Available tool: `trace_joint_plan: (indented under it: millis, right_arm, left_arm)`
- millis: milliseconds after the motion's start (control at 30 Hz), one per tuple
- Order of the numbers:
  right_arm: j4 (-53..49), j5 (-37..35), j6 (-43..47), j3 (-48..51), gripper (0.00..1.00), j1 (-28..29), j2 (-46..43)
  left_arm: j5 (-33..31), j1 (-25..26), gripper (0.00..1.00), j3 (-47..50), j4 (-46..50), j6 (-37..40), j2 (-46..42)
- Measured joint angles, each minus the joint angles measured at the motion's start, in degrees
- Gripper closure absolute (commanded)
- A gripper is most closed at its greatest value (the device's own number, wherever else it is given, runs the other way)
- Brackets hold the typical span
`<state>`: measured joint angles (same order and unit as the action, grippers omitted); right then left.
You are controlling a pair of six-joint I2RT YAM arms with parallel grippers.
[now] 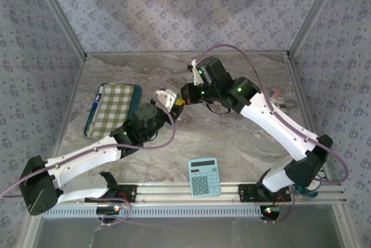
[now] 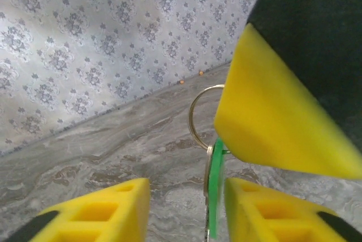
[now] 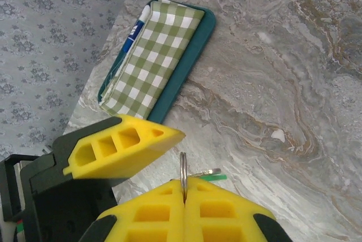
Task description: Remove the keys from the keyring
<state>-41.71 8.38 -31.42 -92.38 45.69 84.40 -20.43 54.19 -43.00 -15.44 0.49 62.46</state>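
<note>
Right gripper point(image 3: 184, 190): fully closed, with the keyring point(image 3: 182, 165) pinched edge-on between its pads. My read is that it's the anchor, holding the ring off the table point(image 1: 232, 143) so the other arm can work.

Keys point(image 3: 215, 177): a small green piece on the ring, sticking out just beside the right claw's tips.

Left gripper point(image 2: 186, 191): partly open, straddling the green piece. The piece sits just beside one finger with a clear gap to the other, so it's not gripped yet. It looks staged to close and pull. The piece is thin, so slip risk.

Views:
- Left wrist shows the ring as an open loop, plus that gap.
- Right wrist shows the pinch itself.
- Top shows the claws meeting tip to tip; ring and key are too small to tell.

Beyond the claws:
- Checked cloth point(image 3: 161, 50) on a teal tray point(image 3: 188, 60), well apart on the left claw's side.
- Calculator point(image 1: 204, 177) back by the bases.
</note>
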Motion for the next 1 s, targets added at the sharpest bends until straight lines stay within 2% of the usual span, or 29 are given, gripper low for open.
trace_joint_plan:
  millis: [133, 333, 400, 433, 467, 533, 633, 800, 1000]
  right_arm:
    - [0.20, 0.00, -0.35, 0.17, 1.00, 0.11, -0.33]
    - [0.79, 0.00, -0.74, 0.57, 1.00, 0.22, -0.46]
    - [1.01, 0.00, -0.76, 0.66, 1.00, 0.22, -0.46]
    - [1.11, 0.00, -0.79, 0.70, 1.00, 0.22, -0.46]
    - [1.18, 0.02, -0.85, 0.70, 1.00, 0.22, -0.46]
    - [1.31, 0.04, -1.18, 0.74, 1.00, 0.22, -0.46]
    - [1.40, 0.07, -1.36, 0.74, 1.00, 0.22, -0.46]
    - [1.70, 0.31, -1.42, 0.76, 1.00, 0.22, -0.46]
    - [2.93, 0.70, -1.84, 2.23, 1.00, 0.61, -1.18]
  left_arm:
    - [0.02, 0.00, 0.75, 0.00, 1.31, -0.07, -1.75]
    - [0.31, -0.02, 0.93, 0.00, 3.26, -0.22, -4.09]
    - [0.92, -0.02, 0.95, 0.00, 3.93, -0.13, -4.52]
    - [1.40, 0.00, 0.94, 0.00, 4.33, -0.07, -4.68]
    - [1.79, 0.00, 0.87, 0.00, 4.63, -0.07, -4.76]
    - [2.47, 0.00, 0.69, 0.00, 5.31, 0.09, -4.87]
    - [4.00, 0.07, 0.56, 0.02, 6.03, -0.46, -5.05]
    - [6.29, 0.24, 0.51, 0.02, 6.43, -0.72, -5.01]
    - [4.26, 0.24, 0.48, -0.26, 5.49, -0.70, -2.84]
